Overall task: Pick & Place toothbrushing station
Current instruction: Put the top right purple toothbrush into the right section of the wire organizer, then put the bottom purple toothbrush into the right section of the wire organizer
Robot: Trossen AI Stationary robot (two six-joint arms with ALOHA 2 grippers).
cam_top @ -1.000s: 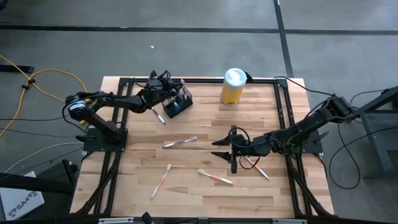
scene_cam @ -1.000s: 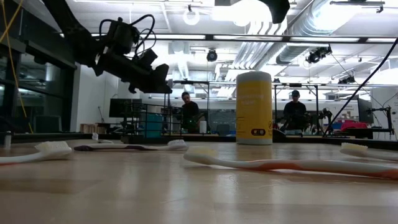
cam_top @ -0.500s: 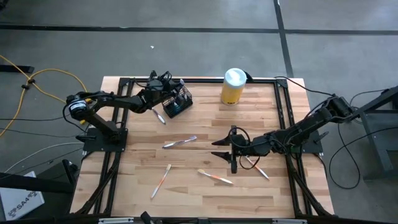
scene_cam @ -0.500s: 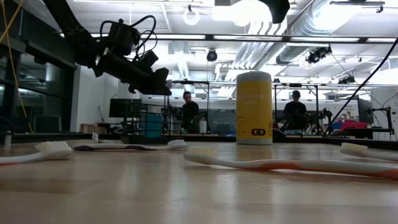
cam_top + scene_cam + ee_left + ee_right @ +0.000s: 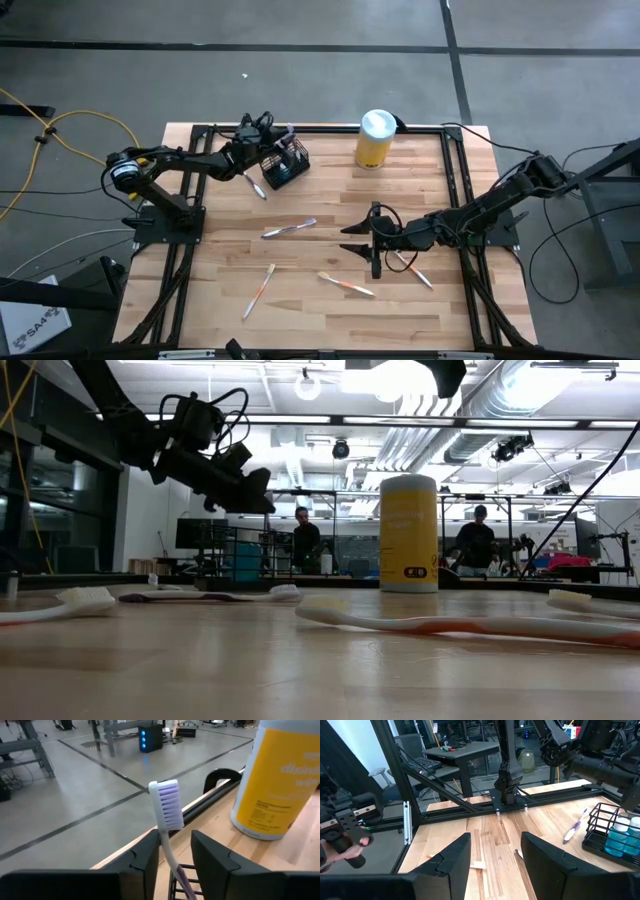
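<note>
The toothbrushing station point(image 5: 288, 164) is a small black wire holder at the table's far left; its wires point(image 5: 183, 868) show under my left fingers. A white-and-purple toothbrush point(image 5: 168, 815) stands in it, bristles up. My left gripper point(image 5: 176, 837) hovers level over the holder point(image 5: 270, 138), open, with one finger on either side of the brush's neck. My right gripper point(image 5: 350, 238) waits open and empty over the table's middle right point(image 5: 495, 845). It faces the table's left side. My left gripper stands open about the toothbrush's neck point(image 5: 167, 845), coming level from the table's left. The neck runs close along one finger point(image 5: 150, 855), and I cannot tell whether they touch. The brush stands upright with its handle down among the holder's wires.
A yellow canister point(image 5: 375, 138) with a white lid stands at the far edge, right of the holder. One toothbrush point(image 5: 254, 185) lies beside the holder, and several more point(image 5: 290, 228) point(image 5: 345, 285) point(image 5: 410, 268) lie across the near half. People stand in the room behind point(image 5: 303, 535).
My left gripper has opened a little where it hangs over the holder. Neither arm has otherwise moved. The holder and the toothbrushes on the table lie as before.
</note>
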